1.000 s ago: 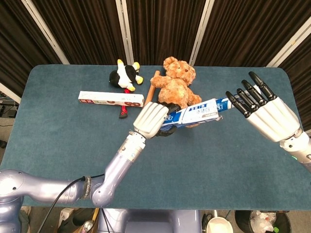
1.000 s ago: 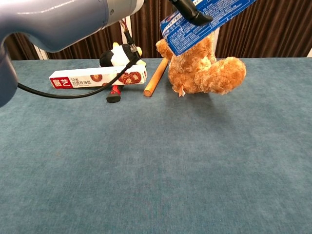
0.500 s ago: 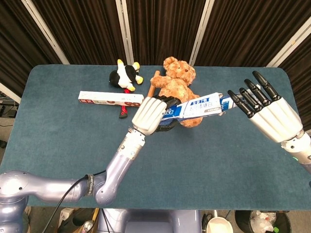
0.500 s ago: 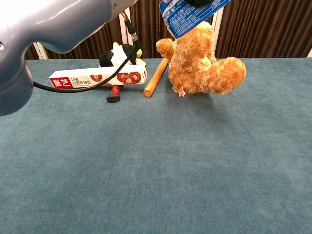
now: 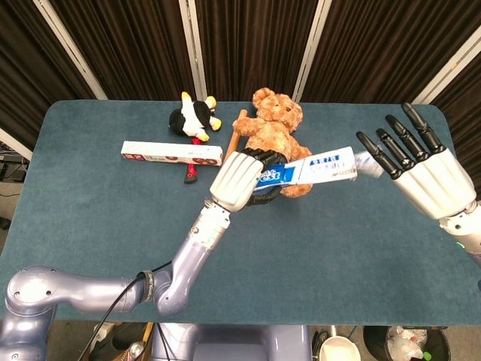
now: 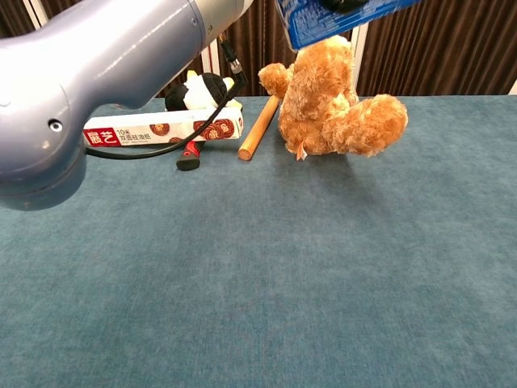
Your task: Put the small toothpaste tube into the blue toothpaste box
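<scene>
My left hand (image 5: 237,180) grips the left end of the blue toothpaste box (image 5: 310,171) and holds it nearly level in the air, in front of the teddy bear. In the chest view only the box's underside (image 6: 331,18) shows at the top edge, with my left forearm (image 6: 105,73) filling the upper left. My right hand (image 5: 419,169) hovers just beyond the box's right end with its fingers spread and straight. A crumpled, whitish thing reaches from it to the box's end. I cannot see the small toothpaste tube in either view.
A brown teddy bear (image 5: 274,128) sits at the back middle of the blue table (image 5: 98,226). A wooden stick (image 6: 258,128) lies beside it. Further left are a black-and-white cow plush (image 5: 192,116) and a long red-and-white box (image 5: 171,153).
My left hand has raised the blue box and turned it closer to level. In the chest view the box climbed to the top edge. My right hand drifted slightly right.
</scene>
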Robot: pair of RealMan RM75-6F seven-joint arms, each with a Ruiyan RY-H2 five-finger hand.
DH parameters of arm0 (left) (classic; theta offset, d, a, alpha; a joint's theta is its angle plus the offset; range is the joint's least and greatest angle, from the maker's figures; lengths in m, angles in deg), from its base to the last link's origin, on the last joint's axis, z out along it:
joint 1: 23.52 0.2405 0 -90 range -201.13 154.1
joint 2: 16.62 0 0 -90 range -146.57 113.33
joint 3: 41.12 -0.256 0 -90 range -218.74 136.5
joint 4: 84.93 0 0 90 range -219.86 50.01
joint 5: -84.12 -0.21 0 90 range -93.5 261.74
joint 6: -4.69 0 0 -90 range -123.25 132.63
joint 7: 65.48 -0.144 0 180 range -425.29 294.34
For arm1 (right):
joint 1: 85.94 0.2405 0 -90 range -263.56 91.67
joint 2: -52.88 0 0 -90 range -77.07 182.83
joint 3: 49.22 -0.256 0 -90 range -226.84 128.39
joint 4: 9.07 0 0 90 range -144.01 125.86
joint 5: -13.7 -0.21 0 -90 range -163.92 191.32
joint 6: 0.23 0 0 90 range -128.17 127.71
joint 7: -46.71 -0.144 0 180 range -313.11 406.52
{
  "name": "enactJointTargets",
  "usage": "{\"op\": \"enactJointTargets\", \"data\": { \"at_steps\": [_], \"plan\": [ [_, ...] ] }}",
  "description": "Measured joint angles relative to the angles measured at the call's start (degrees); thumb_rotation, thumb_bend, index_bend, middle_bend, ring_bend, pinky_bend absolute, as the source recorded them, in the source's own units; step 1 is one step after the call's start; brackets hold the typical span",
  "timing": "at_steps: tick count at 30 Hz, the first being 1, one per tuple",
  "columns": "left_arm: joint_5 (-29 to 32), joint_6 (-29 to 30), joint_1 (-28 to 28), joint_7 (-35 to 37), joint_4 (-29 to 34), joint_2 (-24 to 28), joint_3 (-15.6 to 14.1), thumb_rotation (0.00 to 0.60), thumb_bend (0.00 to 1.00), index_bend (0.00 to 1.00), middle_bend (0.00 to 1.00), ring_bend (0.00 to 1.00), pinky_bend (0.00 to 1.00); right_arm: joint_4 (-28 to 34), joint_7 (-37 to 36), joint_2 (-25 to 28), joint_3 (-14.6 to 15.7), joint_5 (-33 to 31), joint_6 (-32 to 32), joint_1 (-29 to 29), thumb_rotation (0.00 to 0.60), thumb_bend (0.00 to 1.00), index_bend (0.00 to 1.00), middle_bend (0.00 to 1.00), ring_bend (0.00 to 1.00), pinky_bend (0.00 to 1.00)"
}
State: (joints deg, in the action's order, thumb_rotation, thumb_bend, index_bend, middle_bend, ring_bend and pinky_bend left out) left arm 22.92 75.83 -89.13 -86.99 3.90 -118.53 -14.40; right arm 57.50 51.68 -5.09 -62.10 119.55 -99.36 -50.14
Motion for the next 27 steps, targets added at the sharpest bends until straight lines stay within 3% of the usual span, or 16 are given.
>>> {"op": "enactJointTargets", "data": {
  "at_steps": [15, 27],
  "plan": [
    [-2.9, 1.5, 0.7, 2.1, -1.8, -0.9, -0.2, 0.600, 0.43, 0.39, 0.52, 0.47, 0.50, -0.3, 0.5, -0.8, -0.3, -1.5, -0.3, -0.8, 0.600, 0.41, 0.16, 0.39, 0.24, 0.12],
    [-14.0, 10.5, 3.6, 14.9, -4.4, -2.8, -1.0, 0.600, 0.43, 0.38, 0.51, 0.47, 0.50, -0.8, 0.8, -1.4, -0.4, -3.4, 0.8, -1.3, 0.600, 0.41, 0.16, 0.39, 0.24, 0.12]
  ]
}}
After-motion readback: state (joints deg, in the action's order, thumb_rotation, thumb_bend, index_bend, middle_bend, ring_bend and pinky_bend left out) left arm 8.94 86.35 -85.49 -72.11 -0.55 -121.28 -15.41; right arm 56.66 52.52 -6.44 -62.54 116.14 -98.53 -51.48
